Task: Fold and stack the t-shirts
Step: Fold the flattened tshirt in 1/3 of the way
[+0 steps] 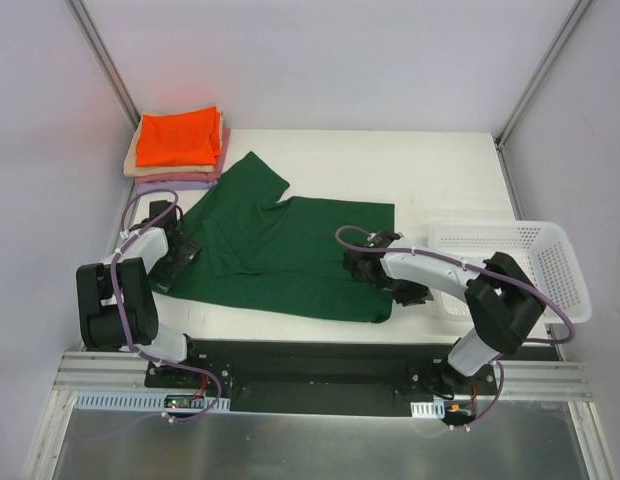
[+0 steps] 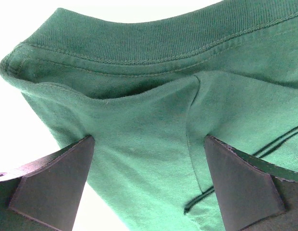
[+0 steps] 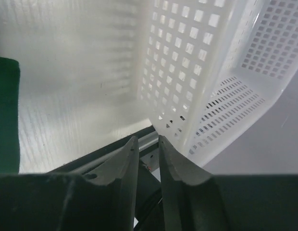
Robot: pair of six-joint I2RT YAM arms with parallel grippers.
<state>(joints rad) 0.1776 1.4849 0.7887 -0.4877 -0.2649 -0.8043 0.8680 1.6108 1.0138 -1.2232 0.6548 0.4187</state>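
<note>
Here the left gripper gapes wide around the collar of the dark green t-shirt spread mid-table, the right gripper pinched nearly closed on nothing by its opposite edge, so the left should bite past the ribbing, catching both layers.

Top camera: high above the near edge, looking down on the whole table.
Left wrist: very close, facing the green shirt at its collar.
Right wrist: low, facing the basket, upper right.
Shared: green shirt in all three; basket in two.
</note>
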